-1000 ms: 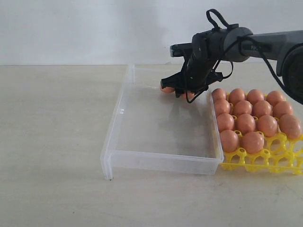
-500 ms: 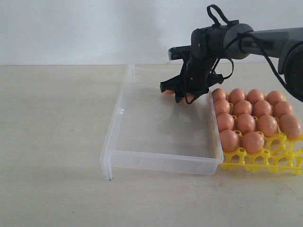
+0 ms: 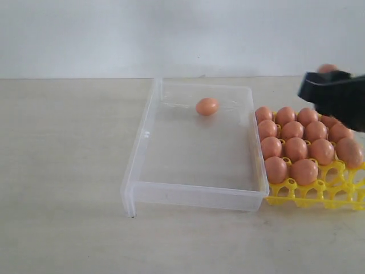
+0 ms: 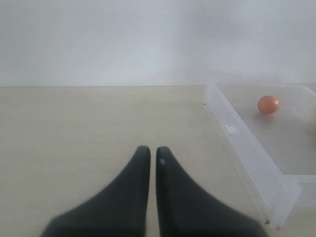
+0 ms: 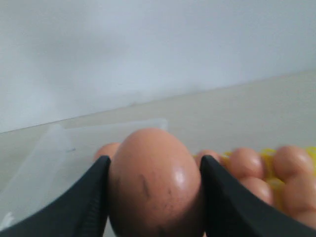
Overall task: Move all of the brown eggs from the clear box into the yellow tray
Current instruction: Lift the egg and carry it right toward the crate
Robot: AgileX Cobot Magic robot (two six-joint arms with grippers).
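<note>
Right gripper (image 5: 154, 197) clamps one brown egg (image 5: 150, 168) between both fingers (image 5: 84, 202). Left gripper (image 4: 148, 154) is pinched nearly closed, near the clear box (image 4: 247, 153).

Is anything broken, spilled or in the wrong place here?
Nothing stands out. One brown egg lies in the clear box, the others sit in the yellow tray, and the right end effector holds another egg.
</note>
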